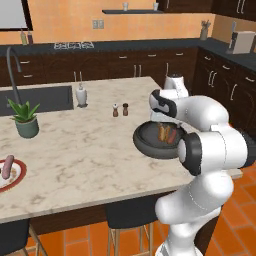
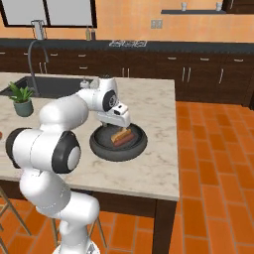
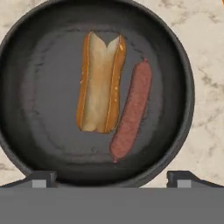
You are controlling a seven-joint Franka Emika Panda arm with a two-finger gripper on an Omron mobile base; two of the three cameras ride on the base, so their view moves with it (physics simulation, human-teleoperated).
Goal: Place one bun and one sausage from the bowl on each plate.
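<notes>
The dark bowl (image 3: 175, 65) sits on the marble island near its right end, also seen as the bowl (image 1: 145, 145) and the bowl (image 2: 106, 149). Inside lie a split bun (image 3: 99, 83) and a brown sausage (image 3: 131, 111) side by side. My gripper (image 3: 113, 179) hangs right above the bowl, open, with nothing between its fingertips (image 3: 41, 179). The hand shows over the bowl as the gripper (image 2: 115, 128). A red-rimmed plate (image 1: 17, 175) at the island's near left corner carries a sausage (image 1: 7, 167).
On the island stand a potted plant (image 1: 26, 117), a white soap dispenser (image 1: 81, 95) and two small shakers (image 1: 120, 109). A sink (image 1: 40, 97) with a tall tap lies at the back left. Dark stools (image 1: 127, 215) stand under the near edge.
</notes>
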